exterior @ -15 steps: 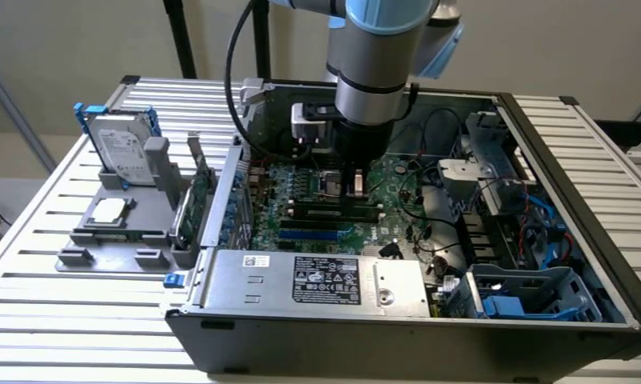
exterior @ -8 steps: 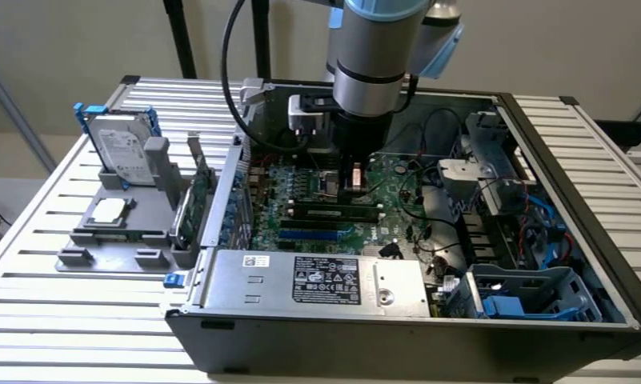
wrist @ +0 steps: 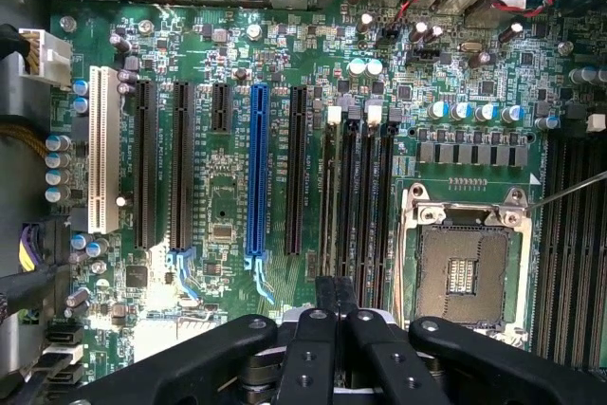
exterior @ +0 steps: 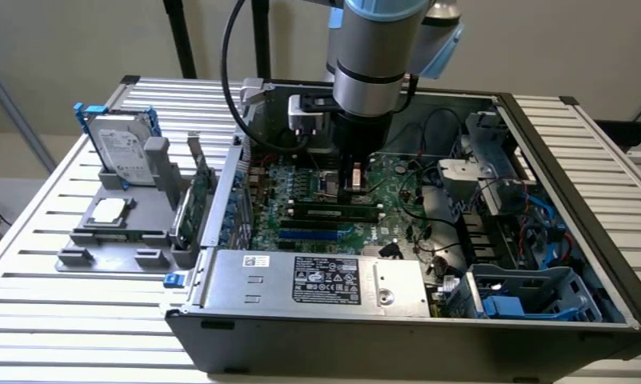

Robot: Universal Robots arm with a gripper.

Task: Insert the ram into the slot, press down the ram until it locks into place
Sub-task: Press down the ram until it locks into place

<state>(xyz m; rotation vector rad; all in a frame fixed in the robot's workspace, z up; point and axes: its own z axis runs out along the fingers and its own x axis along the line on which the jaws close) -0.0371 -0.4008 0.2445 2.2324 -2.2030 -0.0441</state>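
The ram (exterior: 333, 211), a thin green stick with black chips, stands edge-up in one of several black memory slots (wrist: 365, 196) on the motherboard. In the wrist view the ram (wrist: 333, 187) is a narrow line running to a white latch. Its slot (exterior: 298, 216) lies just behind a blue socket. My gripper (exterior: 352, 190) hangs straight down over the stick's middle, its black fingers (wrist: 322, 329) pressed together. The gripper (wrist: 336, 293) sits directly above the ram. Whether the tips touch the ram, I cannot tell.
The open case holds a blue socket (wrist: 256, 168), an empty CPU socket (wrist: 465, 272), a power supply (exterior: 320, 280) at the front and a drive cage (exterior: 523, 296). A grey fixture (exterior: 112, 232) with a hard drive (exterior: 122, 152) and a green expansion card (exterior: 198, 200) stands on the exterior view's left.
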